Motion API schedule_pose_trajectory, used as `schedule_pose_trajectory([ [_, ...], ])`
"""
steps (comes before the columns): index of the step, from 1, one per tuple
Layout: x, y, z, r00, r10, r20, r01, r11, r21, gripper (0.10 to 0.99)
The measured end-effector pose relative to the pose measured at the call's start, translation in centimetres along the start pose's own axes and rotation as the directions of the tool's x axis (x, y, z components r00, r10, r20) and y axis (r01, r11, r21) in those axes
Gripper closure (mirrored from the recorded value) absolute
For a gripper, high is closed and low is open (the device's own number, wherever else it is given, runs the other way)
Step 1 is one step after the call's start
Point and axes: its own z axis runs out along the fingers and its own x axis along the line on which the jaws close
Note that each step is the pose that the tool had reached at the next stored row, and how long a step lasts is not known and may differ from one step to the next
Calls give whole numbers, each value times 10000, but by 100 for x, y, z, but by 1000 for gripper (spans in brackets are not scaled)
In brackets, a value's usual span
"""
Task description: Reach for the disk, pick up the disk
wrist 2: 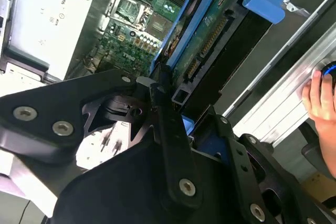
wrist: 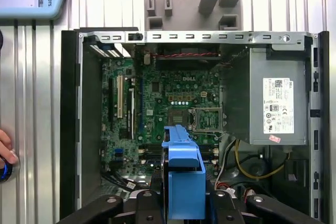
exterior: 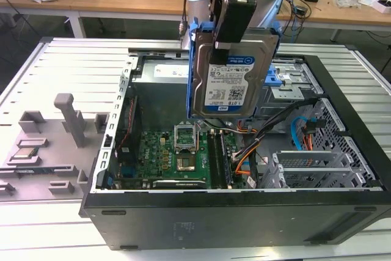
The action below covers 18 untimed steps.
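Silver metal with a white-and-blue barcode label: the disk [exterior: 231, 77] hangs upright in mid-air above the open computer case [exterior: 244, 212], label facing the exterior view, its blue plastic bracket [exterior: 197, 65] wrapped around the edges. We note the gripper [exterior: 235, 13] clamped on the disk's upper part, jaws closed against it and carrying it clear of the case floor.

In the second wrist view the gripper's black fingers [wrist 2: 168, 124] pinch the disk [wrist 2: 210, 40] by its bracket, with the green circuit side and connector row turned toward the camera. In the first wrist view the blue bracket [wrist: 182, 177] juts up between the black gripper links, over the motherboard [wrist: 168, 114].

Below the disk lie the motherboard with its open CPU socket [exterior: 186, 142] and orange cables [exterior: 244, 151]. The grey power supply [wrist: 273, 103] carries a white printed sticker; we do not transcribe its text.

On the exterior view's left, a grey fixture tray [exterior: 55, 145] sits on the slatted table [exterior: 73, 71]. A person's hand [wrist 2: 321, 95] rests at the table's edge in the second wrist view.
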Motion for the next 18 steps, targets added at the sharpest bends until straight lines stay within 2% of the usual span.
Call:
schedule_pose_trajectory([
  [1, 28, -1, 1, 10000, 0, 0, 0, 10000, 0, 725],
  [4, 191, -4, 7, 10000, 0, 1, 0, 10000, 1, 725],
  [6, 252, -5, 9, 10000, 0, 0, 0, 10000, 1, 725],
  [13, 414, -8, 14, 10000, 0, 0, 0, 10000, 0, 725],
  [18, 500, -10, 17, 10000, 0, 1, 0, 10000, 1, 725],
])
